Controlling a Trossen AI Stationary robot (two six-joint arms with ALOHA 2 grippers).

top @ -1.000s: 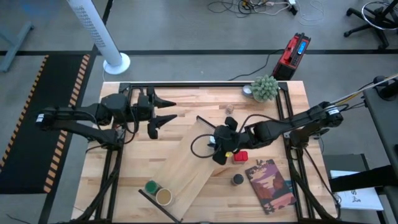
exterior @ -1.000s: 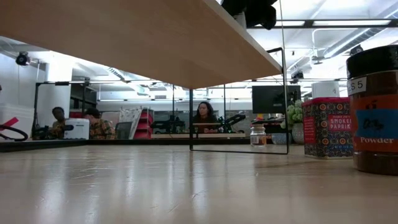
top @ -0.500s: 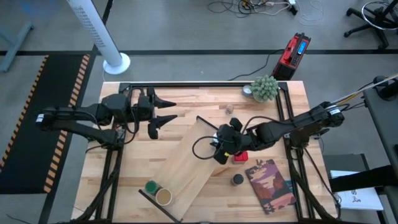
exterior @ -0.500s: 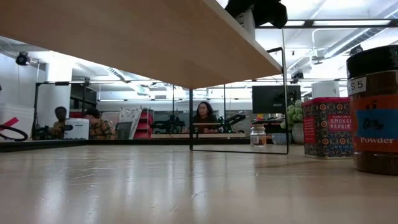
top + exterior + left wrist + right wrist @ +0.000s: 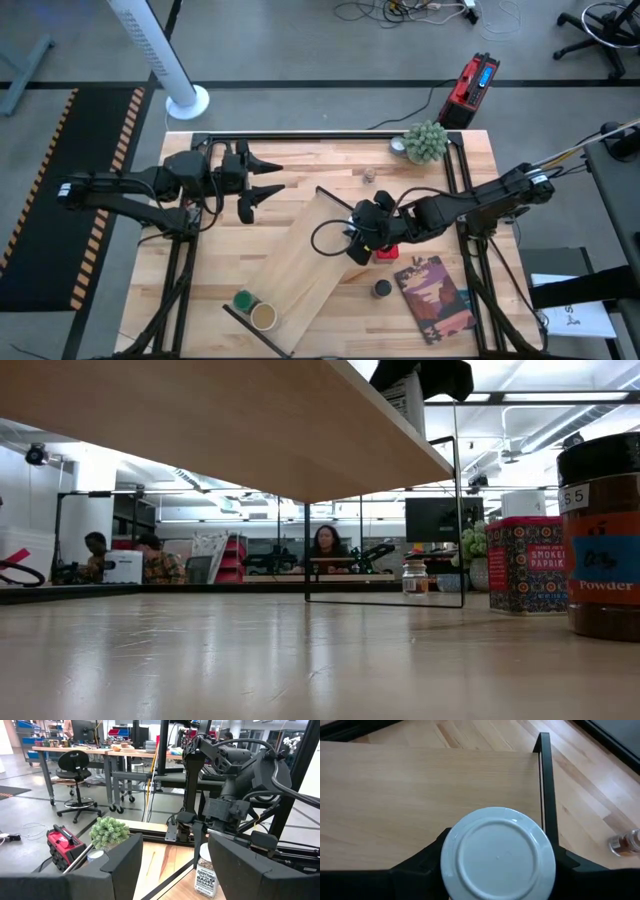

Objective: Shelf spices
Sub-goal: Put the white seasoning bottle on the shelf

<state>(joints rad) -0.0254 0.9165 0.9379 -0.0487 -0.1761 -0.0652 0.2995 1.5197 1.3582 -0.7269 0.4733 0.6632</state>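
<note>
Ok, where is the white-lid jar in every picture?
High: hidden under the right gripper, mid-table.
Low: white-lid jar at the top, above the shelf.
Left wrist: lower middle, under that gripper.
Right wrist: bottom middle, seen lid-on.
Shared landmark: the shelf's black end rail beside it.

Six spice jars (image 5: 382, 288), one shelf (image 5: 300, 262)

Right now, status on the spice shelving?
Right gripper shut on white-lidded jar, at shelf end. Left gripper open, idle. Nothing blocking.
</note>
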